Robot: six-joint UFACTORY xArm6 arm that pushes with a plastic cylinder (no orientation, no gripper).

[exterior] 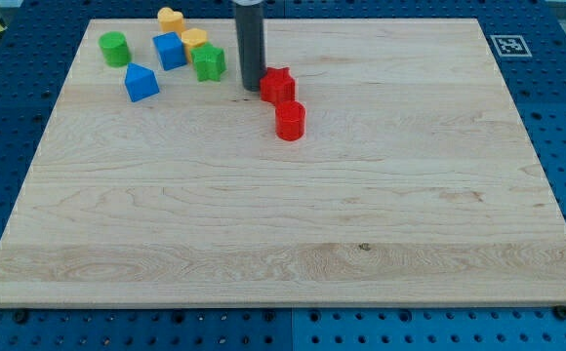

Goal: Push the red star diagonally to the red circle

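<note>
The red star (278, 85) lies near the view's top, a little left of centre. The red circle (290, 121) sits just below and slightly right of it, touching or nearly touching. My tip (252, 88) rests on the board right at the star's left side, apparently touching it. The rod rises straight up out of the view's top.
A cluster lies at the view's upper left: a green circle (114, 48), a blue block (141, 83), a blue cube (170, 50), a yellow block (171, 18), another yellow block (194, 40) and a green star (208, 62). A marker tag (506, 45) sits off the board's upper right corner.
</note>
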